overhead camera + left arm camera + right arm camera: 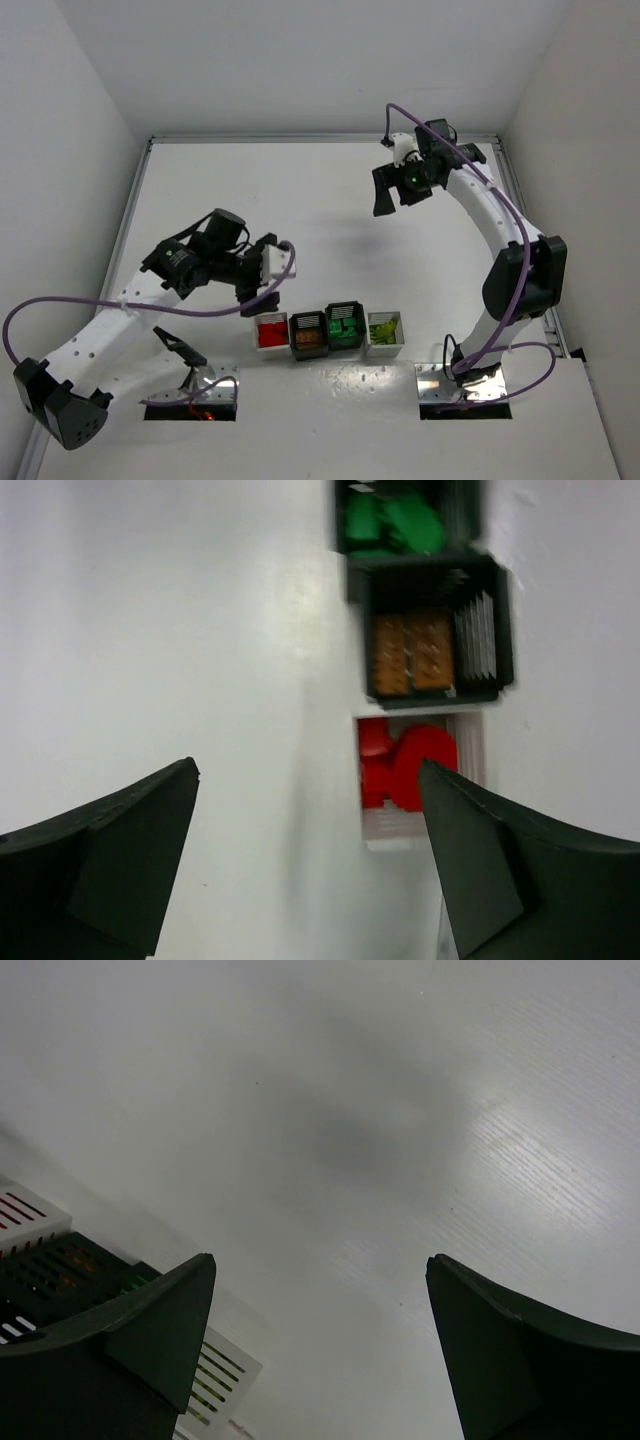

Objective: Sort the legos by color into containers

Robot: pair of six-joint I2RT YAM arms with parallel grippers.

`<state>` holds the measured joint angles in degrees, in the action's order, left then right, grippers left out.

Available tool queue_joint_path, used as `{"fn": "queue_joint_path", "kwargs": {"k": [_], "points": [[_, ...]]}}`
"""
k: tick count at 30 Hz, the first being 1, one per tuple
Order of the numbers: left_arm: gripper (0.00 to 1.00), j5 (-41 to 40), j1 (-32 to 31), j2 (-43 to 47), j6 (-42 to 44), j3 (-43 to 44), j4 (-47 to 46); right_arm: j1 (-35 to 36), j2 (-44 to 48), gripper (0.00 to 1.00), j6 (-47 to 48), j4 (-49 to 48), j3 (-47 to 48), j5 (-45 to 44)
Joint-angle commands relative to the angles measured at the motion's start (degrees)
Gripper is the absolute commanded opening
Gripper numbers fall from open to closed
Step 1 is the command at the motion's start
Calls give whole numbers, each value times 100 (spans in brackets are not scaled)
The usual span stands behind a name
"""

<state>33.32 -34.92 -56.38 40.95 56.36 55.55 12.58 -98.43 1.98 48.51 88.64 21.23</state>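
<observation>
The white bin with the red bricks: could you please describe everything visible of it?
The white bin is small, square and open-topped, plastic by its look, with slotted walls. It stands upright at the left end of the row, against the black bin of orange-brown bricks. Red bricks lie piled inside.

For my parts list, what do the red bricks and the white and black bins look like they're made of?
Red bricks: likely moulded plastic with a smooth finish, going by the uniform saturated colour and rounded edges, though the view is blurred.
White bin: probably thin moulded plastic, matte, judging by its slotted walls.
Black bin: apparently the same slotted plastic in dull black, with no shine visible.
</observation>
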Motion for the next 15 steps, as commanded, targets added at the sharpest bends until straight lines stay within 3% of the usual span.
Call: {"fn": "queue_joint_path", "kwargs": {"k": [1,5,9,15], "points": [[100,-500,414,110,-1927,-2,-1517,25,202,86,83,-105,-93,-84],[100,-1659,774,-310,-3142,129,-2029,25,254,89,83,-167,-145,-557],[100,-1917,1267,-900,-3733,393,-1960,-316,114,94,328,-167,-145,-1639],[100,-2338,1699,-1094,-4156,341,-2347,-643,52,96,620,-26,-215,-1386]]}}
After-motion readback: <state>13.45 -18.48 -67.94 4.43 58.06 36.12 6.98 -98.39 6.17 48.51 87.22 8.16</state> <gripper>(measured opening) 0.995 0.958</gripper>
